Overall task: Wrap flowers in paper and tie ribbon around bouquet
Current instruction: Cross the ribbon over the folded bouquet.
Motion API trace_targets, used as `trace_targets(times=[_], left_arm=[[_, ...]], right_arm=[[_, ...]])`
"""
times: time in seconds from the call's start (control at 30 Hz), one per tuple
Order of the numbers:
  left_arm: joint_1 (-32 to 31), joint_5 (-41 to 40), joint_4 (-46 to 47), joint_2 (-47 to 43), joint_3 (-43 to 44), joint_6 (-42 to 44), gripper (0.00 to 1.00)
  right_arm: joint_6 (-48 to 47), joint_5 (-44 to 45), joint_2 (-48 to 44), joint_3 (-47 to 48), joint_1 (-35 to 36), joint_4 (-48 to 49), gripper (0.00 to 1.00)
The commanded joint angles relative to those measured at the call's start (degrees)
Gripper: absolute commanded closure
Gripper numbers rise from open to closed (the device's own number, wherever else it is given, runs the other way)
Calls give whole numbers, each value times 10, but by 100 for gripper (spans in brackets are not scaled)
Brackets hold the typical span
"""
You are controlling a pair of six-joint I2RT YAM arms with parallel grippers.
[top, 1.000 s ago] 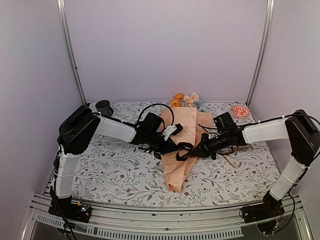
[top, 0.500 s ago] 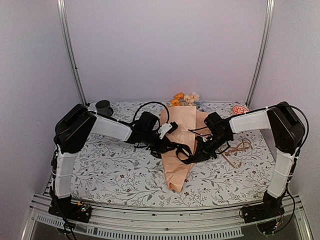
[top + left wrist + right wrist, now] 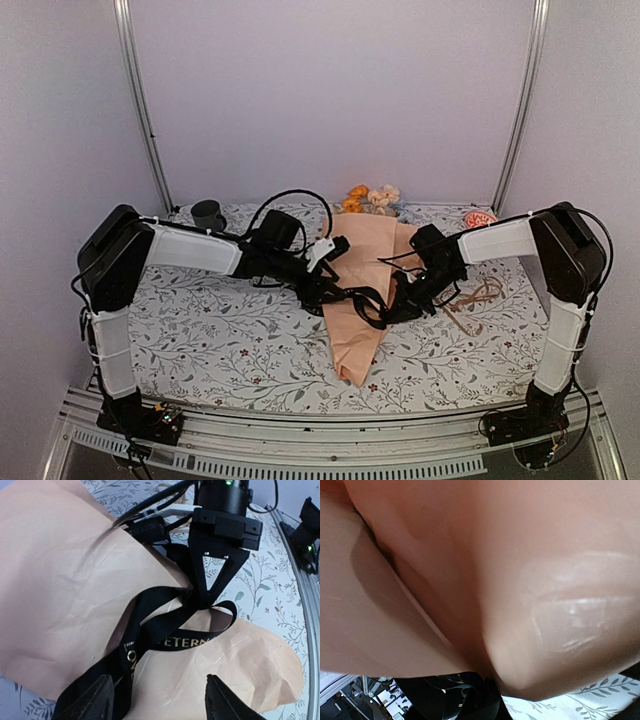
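Note:
The bouquet lies along the middle of the table: a cone of peach-orange paper with the flowers sticking out of its far, wide end. A black ribbon with gold lettering crosses the cone's middle in loose loops. My left gripper hovers open just above the paper, with a ribbon tail beside its left finger and nothing held. My right gripper is shut to a point on the ribbon where the loops meet. In the right wrist view the paper fills the frame, with ribbon at the bottom edge.
A grey mug stands at the back left. A red and white round object sits at the back right. A thin tan cord lies coiled just right of the right gripper. A floral cover spreads over the table.
My left gripper has opened, let go of the ribbon and drawn back to the left. The right arm folded in toward the bouquet and stays shut on the ribbon.

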Motion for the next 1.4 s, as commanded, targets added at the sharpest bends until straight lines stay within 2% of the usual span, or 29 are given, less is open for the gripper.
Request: trace_targets(times=[0.0,0.07,0.17,0.3,0.4,0.47,0.53,0.6,0.67,0.7,0.97,1.23,1.27,1.33,1.37], left_arm=[[68,-31,-6,-32,-17,-30,42],[91,-68,-51,-10,4,-31,43],[97,-118,-74,19,13,11,36],[97,-127,-114,66,43,52,31],[97,-143,-112,88,55,50,30],[97,-144,-107,95,57,48,34],[95,-128,-106,97,55,47,44],[93,-111,-104,94,47,46,66],[93,-114,-94,88,35,37,99],[94,-126,-85,84,27,30,100],[103,-184,-15,41,-29,-34,100],[79,-206,-6,2,-59,-18,100],[72,-201,-7,-5,-64,-5,96],[52,-210,-2,-25,-75,10,71],[47,-215,3,-37,-79,11,63]], right_arm=[[-12,5,4,13,-3,2,99],[-13,4,1,14,-3,2,99],[-15,1,-2,17,-3,1,99],[-17,-5,-11,18,-3,-1,99],[-18,-18,-24,19,-3,-3,99],[-19,-27,-34,18,-4,-4,99],[-20,-39,-41,17,-8,-5,99],[-20,-51,-46,15,-17,-5,100],[-21,-53,-53,14,-28,-6,99],[-24,-54,-56,13,-34,-7,99],[-35,-66,-62,9,-73,-6,99],[-41,-75,-51,11,-77,-5,99],[-40,-76,-49,11,-77,-4,99],[-39,-78,-47,13,-77,-1,99],[-40,-78,-47,14,-77,-1,99]])
